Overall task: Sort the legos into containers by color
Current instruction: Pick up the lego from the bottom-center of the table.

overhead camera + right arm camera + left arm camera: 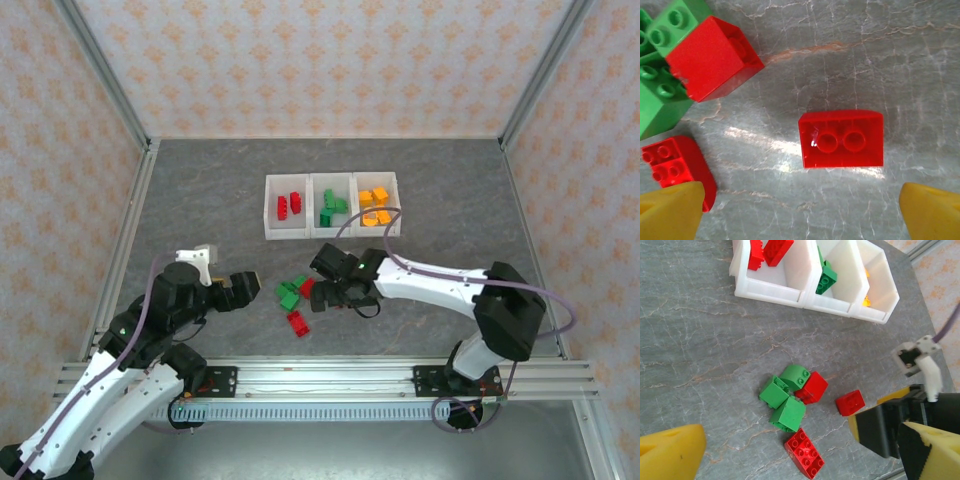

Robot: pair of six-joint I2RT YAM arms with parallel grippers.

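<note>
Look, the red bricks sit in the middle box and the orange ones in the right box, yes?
No. The red bricks sit in the left box, not the middle one. The orange ones are in the right box. The top view shows it.

**Surface:** grey, marble-veined top (pixel 200 200), flat.

**Far side:** one row of three joined translucent white open-top plastic bins (pixel 332 233) stands upright on the surface.

**Near side:** loose studded plastic bricks lie directly on the surface.
- Three green bricks (pixel 788 414) are clustered together and touch a red square brick (pixel 812 387).
- A small red brick (pixel 850 402) lies near that cluster, apart from it.
- A longer red brick (pixel 805 452) lies studs up, close beside the cluster's near edge; contact cannot be determined.
</note>
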